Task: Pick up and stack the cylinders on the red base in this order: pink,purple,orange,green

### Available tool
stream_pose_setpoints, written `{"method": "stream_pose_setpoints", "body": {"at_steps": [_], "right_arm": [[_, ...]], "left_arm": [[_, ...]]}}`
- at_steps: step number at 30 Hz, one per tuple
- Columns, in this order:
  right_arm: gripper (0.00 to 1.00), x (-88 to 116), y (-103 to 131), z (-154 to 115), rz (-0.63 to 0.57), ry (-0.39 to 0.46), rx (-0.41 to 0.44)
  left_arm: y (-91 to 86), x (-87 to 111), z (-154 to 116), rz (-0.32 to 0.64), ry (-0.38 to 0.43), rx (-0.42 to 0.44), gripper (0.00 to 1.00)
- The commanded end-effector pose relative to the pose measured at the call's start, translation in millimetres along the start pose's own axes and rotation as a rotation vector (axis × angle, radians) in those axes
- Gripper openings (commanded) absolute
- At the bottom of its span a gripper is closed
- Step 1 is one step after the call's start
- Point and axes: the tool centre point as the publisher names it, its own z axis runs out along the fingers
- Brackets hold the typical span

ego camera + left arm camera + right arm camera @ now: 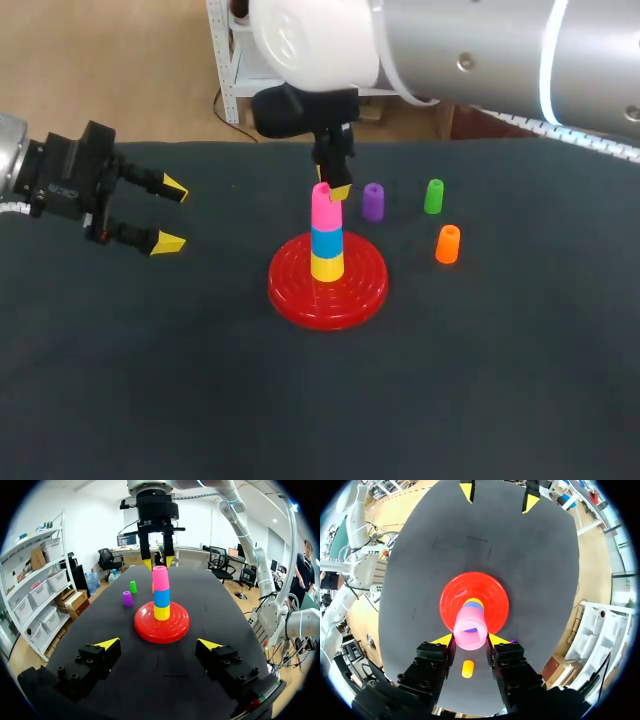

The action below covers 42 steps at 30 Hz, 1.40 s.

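**Head view:** my right gripper point(330, 183) stands at the pink cylinder point(325, 210), which tops the blue cylinder point(327, 243) and yellow cylinder point(327, 267) on the red base point(300, 295).

**Left wrist view:** my left gripper point(157, 644) is spread and empty. The purple cylinder point(127, 598) waits beyond the base.

**Right wrist view:** I pinch the pink.

Pink seems placed. Next, I let go, lift clear and fetch purple.

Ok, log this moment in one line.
stack: yellow, blue, pink on base | right gripper: at pink top | left gripper: open, aside | purple, orange, green: on table

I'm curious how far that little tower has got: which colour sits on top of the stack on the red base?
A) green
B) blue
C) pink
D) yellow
C: the pink cylinder tops the stack, above the blue cylinder and the yellow cylinder on the red base.
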Motion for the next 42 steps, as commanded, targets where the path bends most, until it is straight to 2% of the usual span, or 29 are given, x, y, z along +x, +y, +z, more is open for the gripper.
{"method": "stream_pose_setpoints", "body": {"at_steps": [1,9,14,24,29,37,42], "right_arm": [[0.0,-2.4,-3.7,2.0,-0.004,0.0,-0.011],[0.0,-7.8,5.1,14.2,-0.034,0.048,-0.031],[0.0,-4.7,8.5,23.3,-0.022,0.04,-0.049],[0.0,4.6,11.4,26.5,0.038,0.026,0.005],[0.0,5.2,13.6,29.3,0.058,0.054,0.053],[0.0,2.3,16.7,36.8,0.072,0.063,0.052],[0.0,-1.2,17.9,41.7,0.065,0.104,0.052]], "left_arm": [[0.0,1.3,0.3,0.002,-0.002,-0.001,1.0],[0.0,1.3,0.3,0.002,-0.002,-0.001,1.0],[0.0,1.3,0.3,0.002,-0.002,-0.001,1.0],[0.0,1.3,0.3,0.002,-0.002,-0.001,1.0],[0.0,1.3,0.3,0.002,-0.002,-0.001,1.0],[0.0,1.3,0.3,0.002,-0.002,-0.001,1.0],[0.0,1.3,0.3,0.002,-0.002,-0.001,1.0]]}}
